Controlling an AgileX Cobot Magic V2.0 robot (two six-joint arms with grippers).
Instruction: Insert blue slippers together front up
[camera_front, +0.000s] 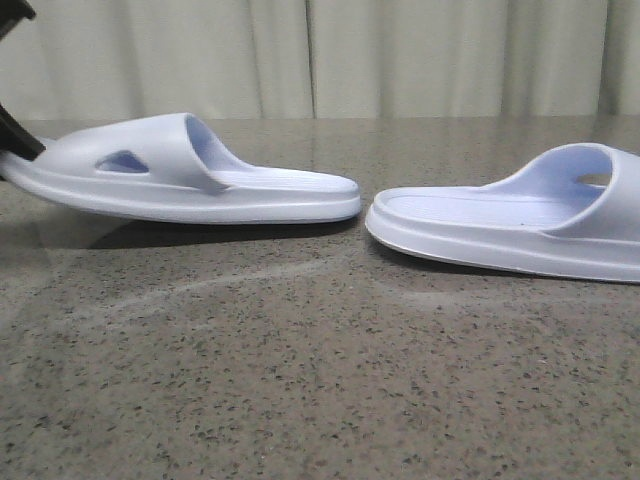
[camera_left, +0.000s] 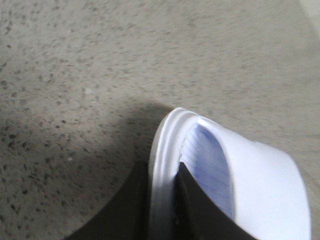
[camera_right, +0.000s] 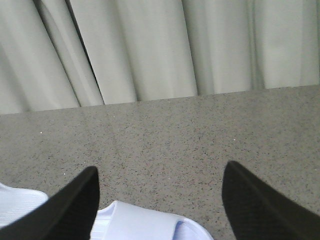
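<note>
Left tool (camera_left: 162, 200) clamped on the left slipper's (camera_front: 190, 170) rim, mid-left; right slipper (camera_front: 520, 215) on the bench (camera_front: 300, 380), mid-right. Long axes collinear, heels facing. Right tool (camera_right: 160, 205) spread above its slipper.

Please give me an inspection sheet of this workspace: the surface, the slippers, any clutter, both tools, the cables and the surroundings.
Surface: speckled grey-brown stone table, glossy, with faint reflections.
Job's things: left slipper raised at its toe end, with a shadow below; right slipper flat on the table. Their heel ends face each other with a small gap, not inserted.
Clutter: nothing seen.
Grippers: left tool shut on the left slipper's sole rim; right tool open above the right slipper, fingers apart, not touching.
Cables: nothing seen.
Surroundings: pale pleated curtain behind the table.
</note>
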